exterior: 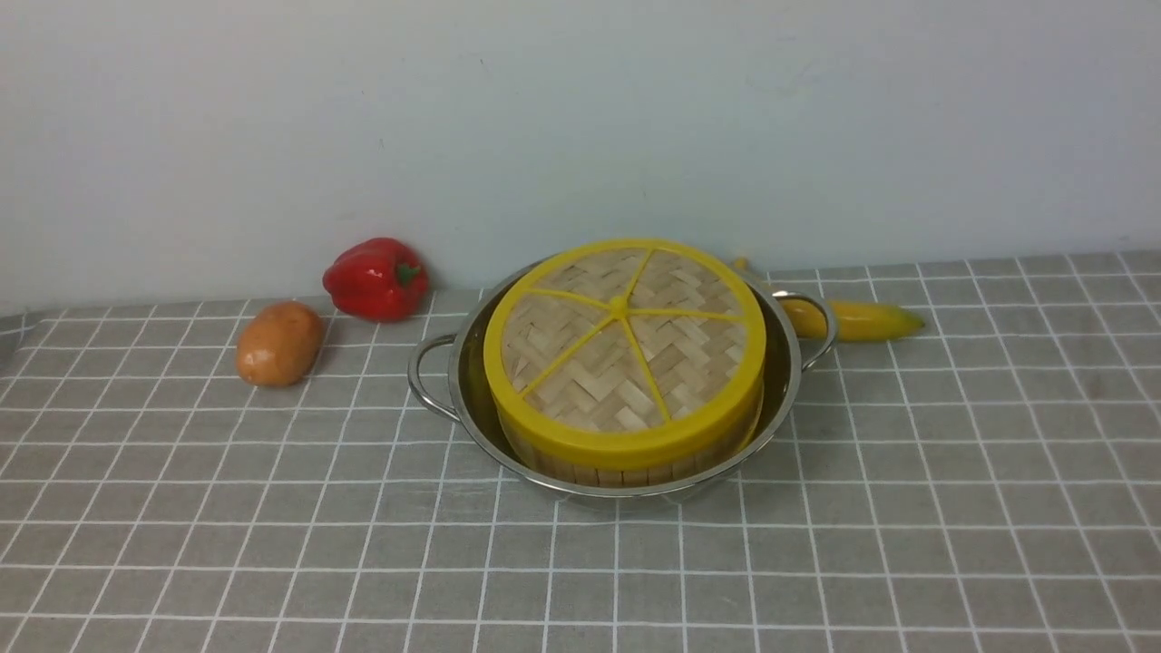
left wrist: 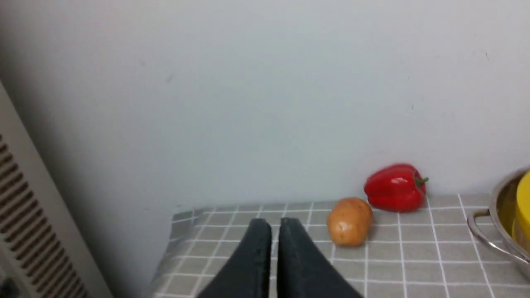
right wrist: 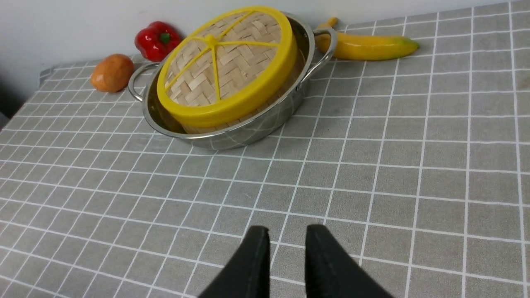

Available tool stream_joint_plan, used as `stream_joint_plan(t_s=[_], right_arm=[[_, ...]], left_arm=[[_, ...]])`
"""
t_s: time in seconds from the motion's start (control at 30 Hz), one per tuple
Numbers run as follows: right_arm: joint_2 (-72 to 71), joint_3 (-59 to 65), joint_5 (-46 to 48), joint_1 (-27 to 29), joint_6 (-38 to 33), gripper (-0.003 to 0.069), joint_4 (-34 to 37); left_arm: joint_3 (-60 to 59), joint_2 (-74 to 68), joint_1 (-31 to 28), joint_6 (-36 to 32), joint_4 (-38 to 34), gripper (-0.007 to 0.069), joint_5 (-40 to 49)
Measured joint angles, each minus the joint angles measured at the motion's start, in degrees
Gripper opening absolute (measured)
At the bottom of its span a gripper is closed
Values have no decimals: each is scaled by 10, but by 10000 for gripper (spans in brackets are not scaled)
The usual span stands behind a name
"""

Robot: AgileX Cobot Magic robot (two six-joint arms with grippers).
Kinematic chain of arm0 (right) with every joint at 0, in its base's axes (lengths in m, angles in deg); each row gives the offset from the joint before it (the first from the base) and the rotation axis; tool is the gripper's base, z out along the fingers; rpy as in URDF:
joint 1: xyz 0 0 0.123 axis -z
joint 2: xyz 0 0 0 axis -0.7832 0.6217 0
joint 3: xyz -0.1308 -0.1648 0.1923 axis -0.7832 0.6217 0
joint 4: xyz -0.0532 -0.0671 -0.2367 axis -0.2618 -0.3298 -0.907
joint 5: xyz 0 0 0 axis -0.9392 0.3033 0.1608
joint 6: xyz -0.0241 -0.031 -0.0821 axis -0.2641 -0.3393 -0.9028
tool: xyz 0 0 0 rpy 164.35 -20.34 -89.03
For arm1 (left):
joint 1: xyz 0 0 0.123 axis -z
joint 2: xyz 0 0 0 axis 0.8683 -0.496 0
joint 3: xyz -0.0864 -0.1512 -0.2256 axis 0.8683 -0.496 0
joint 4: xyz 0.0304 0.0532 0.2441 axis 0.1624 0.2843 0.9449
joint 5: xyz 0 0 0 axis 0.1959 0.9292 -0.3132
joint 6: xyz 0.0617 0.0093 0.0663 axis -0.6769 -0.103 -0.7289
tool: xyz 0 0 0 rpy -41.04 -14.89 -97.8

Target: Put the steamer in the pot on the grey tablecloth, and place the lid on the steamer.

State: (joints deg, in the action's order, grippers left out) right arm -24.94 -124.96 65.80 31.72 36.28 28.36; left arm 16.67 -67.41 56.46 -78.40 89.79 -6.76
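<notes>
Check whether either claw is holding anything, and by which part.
Nothing is held: the left claw and right claw have nothing between their fingertips; the lid sits on the steamer.

Beyond the left gripper's fingertips [left wrist: 261, 236], the pot [left wrist: 500, 215] and lid [left wrist: 522, 207] are cut off by the left wrist view's edge.

No text, label or brand can be read anywhere. No number or sign is legible either.
</notes>
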Motion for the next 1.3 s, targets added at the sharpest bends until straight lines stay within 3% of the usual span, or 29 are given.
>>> stream_joint_plan(t_s=[0.2,0.4,0.9,1.1,1.3], right_arm=[[0,0,0,0,0,172,0],[0,0,0,0,0,187,2],[0,0,0,0,0,225,2],[0,0,0,0,0,239,2],[0,0,0,0,0,240,2]], left_arm=[[-156,20,0,92,-2,33,-61],[-215,65,0,140,1,43,-67],[-229,71,0,120,-10,64,-75],[-229,72,0,45,-133,75,-77],[-229,72,0,31,-160,84,-77]])
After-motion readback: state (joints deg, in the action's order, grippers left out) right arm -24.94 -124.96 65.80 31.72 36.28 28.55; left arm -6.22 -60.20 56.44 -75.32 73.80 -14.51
